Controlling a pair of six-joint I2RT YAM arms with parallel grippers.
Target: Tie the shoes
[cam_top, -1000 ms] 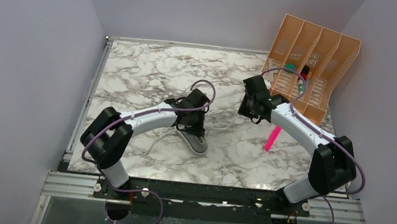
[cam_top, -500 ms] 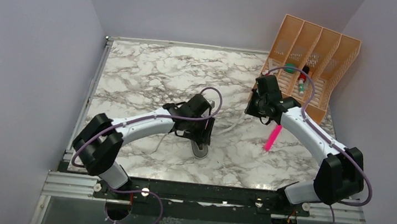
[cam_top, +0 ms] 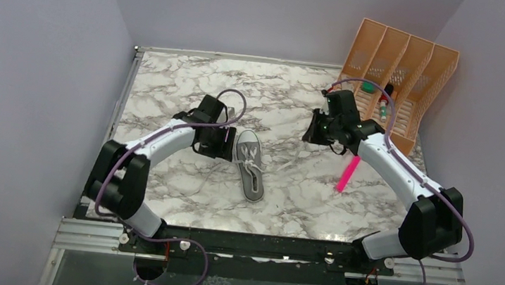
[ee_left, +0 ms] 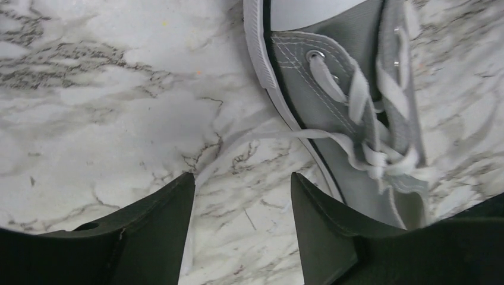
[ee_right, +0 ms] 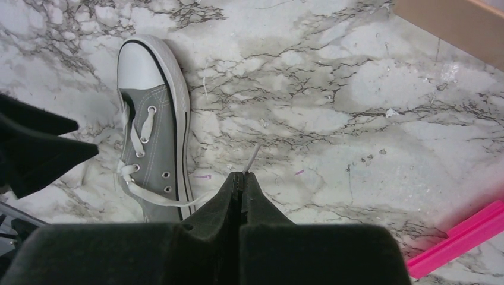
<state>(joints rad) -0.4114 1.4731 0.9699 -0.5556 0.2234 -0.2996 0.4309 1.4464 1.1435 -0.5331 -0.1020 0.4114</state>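
– Between the left jaws nothing is held. They are spread fairly wide just above the counter [ee_left: 89,89], and one loose lace end [ee_left: 255,139] is seen lying on the marble in the gap, untouched.
– And the right jaws?
– Pressed fully together on the other lace end [ee_right: 252,160]. Its tip is seen poking out beyond them, and the strand runs back to the sneaker [ee_right: 151,124]. Judged: one end is held out sideways so the free end can be fetched and crossed.
– Sneaker position?
– Sole down, mid-counter, toe cap toward the far wall. No finished bow is made out.
– Arm poses?
– Left arm is bent inward, wrist pitched down just beside the sneaker. Right arm is reached forward and raised, well apart from the sneaker, near the orange rack [cam_top: 398,80]. A pink stick [cam_top: 347,175] is noted near its forearm.
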